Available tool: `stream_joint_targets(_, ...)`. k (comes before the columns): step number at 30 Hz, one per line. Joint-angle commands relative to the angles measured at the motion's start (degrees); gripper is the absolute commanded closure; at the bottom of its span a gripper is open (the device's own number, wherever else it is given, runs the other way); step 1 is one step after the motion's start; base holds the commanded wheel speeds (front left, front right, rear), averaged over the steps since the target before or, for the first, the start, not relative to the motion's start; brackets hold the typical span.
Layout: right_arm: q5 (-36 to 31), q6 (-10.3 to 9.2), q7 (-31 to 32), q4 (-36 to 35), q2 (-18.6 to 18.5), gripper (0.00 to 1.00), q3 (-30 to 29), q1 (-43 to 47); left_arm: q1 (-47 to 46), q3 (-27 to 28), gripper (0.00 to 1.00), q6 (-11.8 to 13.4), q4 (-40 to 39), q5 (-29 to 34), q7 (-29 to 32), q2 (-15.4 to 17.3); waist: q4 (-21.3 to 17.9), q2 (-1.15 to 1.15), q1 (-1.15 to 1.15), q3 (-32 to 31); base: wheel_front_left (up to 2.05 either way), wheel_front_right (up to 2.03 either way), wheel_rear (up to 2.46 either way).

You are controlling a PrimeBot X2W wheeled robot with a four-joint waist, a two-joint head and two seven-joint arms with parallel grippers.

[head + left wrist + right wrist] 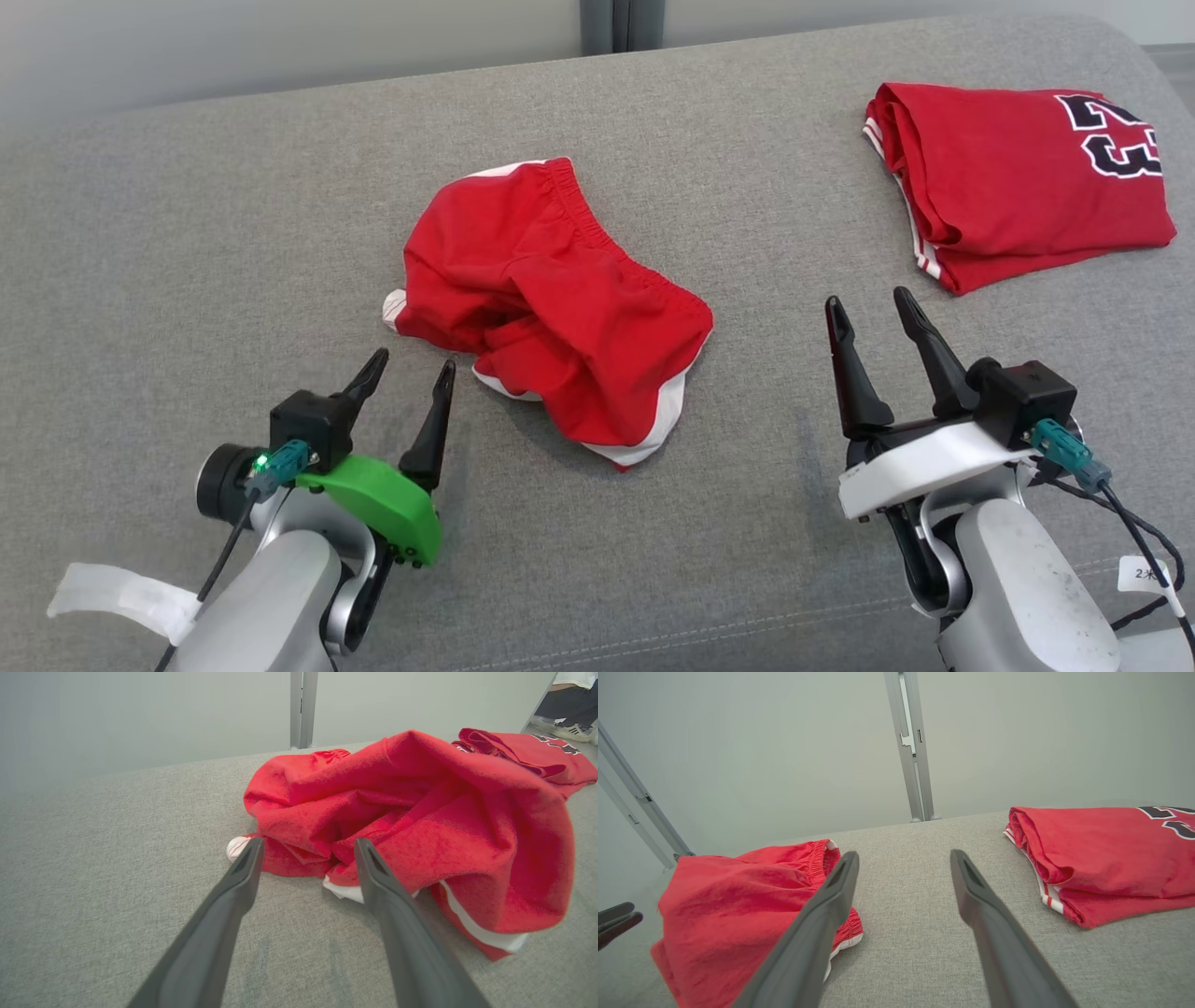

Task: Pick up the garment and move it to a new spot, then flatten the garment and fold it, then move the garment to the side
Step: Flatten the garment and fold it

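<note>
Crumpled red shorts [551, 299] on grey cushion [187, 233]; folded jersey [1018, 187] far right

The grey fabric surface [187, 233] bears crumpled red shorts [551, 299] and, well apart, a folded red jersey [1018, 187] (number showing).

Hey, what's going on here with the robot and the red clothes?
A two-armed robot faces crumpled red shorts lying on a grey padded surface. Its left gripper and right gripper are both open and empty, the left one close beside the shorts. A folded red jersey sits at the far right.
</note>
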Motion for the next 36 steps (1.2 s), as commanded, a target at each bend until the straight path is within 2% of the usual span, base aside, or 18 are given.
stream_joint_targets(1,-0.3,-0.04,-0.2,0.0,-0.2,0.00,0.1,0.2,0.9,0.0,0.00,-0.4,0.6,-0.4,-0.2,0.3,-0.1,0.00,0.00,0.1,0.00,0.00,0.00)
stream_joint_targets(17,-0.4,-0.04,-0.2,-0.3,-0.2,0.00,0.8,-1.3,-3.3,-1.1,0.00,-4.7,10.5,1.8,-0.2,-3.7,-3.6,0.00,0.00,2.7,0.00,0.00,0.00)
stream_joint_targets(25,0.1,-0.04,-0.2,-0.4,-0.2,0.00,0.7,-1.5,-7.0,-4.1,0.00,-5.0,15.0,6.4,-0.2,-3.9,-5.9,0.00,0.00,3.7,0.00,0.00,0.00)
stream_joint_targets(29,0.2,-0.04,-0.2,-0.5,-0.2,0.00,0.7,-1.6,-8.3,-4.0,0.00,-5.3,17.3,6.5,-0.2,-4.5,-6.4,0.00,0.00,3.8,0.00,0.00,0.00)
stream_joint_targets(30,0.2,-0.04,-0.2,-0.5,-0.2,0.00,0.7,-1.6,-8.5,-4.1,0.51,-5.4,17.9,6.2,-0.1,-4.6,-6.5,0.00,0.00,3.8,0.00,0.00,0.00)
stream_joint_targets(31,0.2,-0.04,-0.2,-0.5,-0.2,0.00,0.7,-1.6,-8.9,-4.1,0.82,-5.6,18.7,6.1,-0.1,-4.8,-6.5,0.00,0.00,3.8,0.00,0.00,0.00)
stream_joint_targets(32,0.2,-0.04,-0.2,-0.5,-0.2,0.00,0.6,-1.6,-9.2,-4.1,1.00,-5.9,19.2,6.0,-0.1,-4.9,-6.5,0.00,0.00,3.8,0.00,0.00,0.00)
stream_joint_targets(36,-0.1,-0.04,-0.2,-0.5,-0.2,0.00,0.3,-1.4,-9.8,-3.9,1.00,-6.4,21.0,5.5,-0.1,-5.5,-6.1,0.00,0.00,3.6,0.00,0.00,0.00)
